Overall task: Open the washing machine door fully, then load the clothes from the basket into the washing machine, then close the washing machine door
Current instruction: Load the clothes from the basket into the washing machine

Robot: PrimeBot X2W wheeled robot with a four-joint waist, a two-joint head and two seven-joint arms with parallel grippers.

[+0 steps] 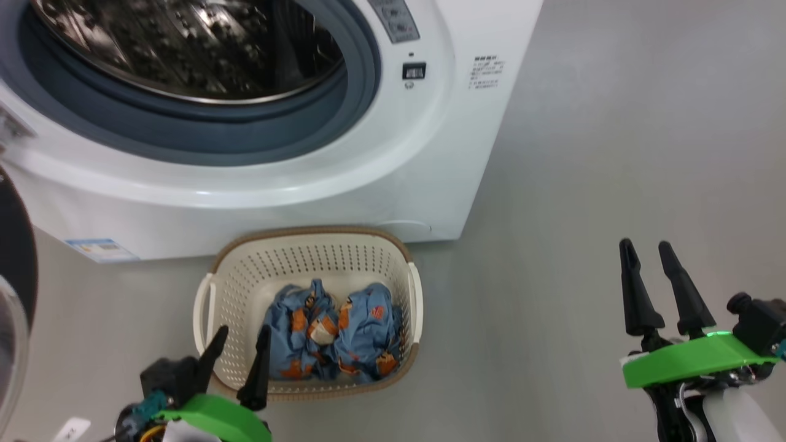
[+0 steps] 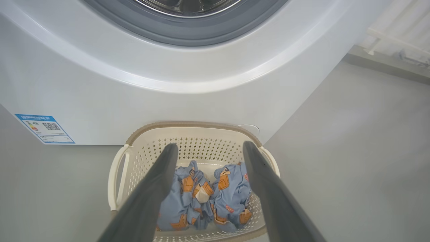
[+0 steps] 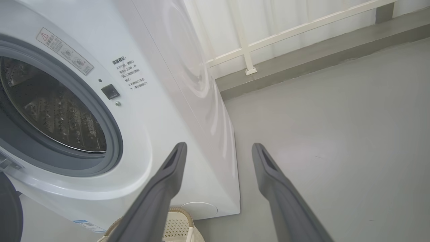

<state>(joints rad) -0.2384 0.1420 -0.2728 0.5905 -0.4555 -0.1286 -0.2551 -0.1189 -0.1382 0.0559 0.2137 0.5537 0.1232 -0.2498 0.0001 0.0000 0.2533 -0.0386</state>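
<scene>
Bright, even light; curved wrist-view edges

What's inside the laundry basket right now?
The basket holds the clothes, a crumpled light blue bundle with orange figures, lying on its floor. Anything beneath the bundle is covered, and the left tool hides part of the near wall.

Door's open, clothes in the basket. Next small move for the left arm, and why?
Probably lower the left gripper into the basket onto the clothes. It is open, above the near rim, and frames the bundle in the left wrist view; the washing machine drum is uncovered; the right gripper is open over the floor, well aside.
</scene>
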